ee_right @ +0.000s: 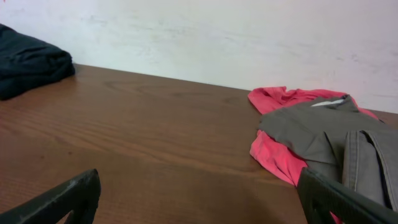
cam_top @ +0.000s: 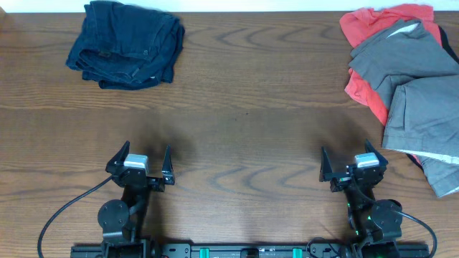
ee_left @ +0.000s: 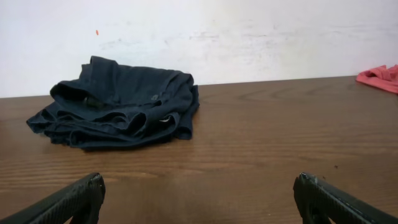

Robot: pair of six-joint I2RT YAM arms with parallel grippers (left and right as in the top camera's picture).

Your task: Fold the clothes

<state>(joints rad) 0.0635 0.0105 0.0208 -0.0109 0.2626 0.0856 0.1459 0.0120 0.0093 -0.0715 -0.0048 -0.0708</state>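
Navy shorts (cam_top: pixel 128 44) are lying crumpled at the far left of the counter (cam_top: pixel 244 107), while grey garments (cam_top: pixel 416 79) are overlapping a coral-red garment (cam_top: pixel 366 25) at far right. Left hand (cam_top: pixel 147 149) and right hand (cam_top: pixel 346 150) are hovering near the front edge, fingers spread apart, holding nothing.

Nothing readable is showing in any view: no text, labels, brands or numbers. White strip (ee_right: pixel 329 102) on the grey garment (ee_right: pixel 305 127) is coming through too small to tell.
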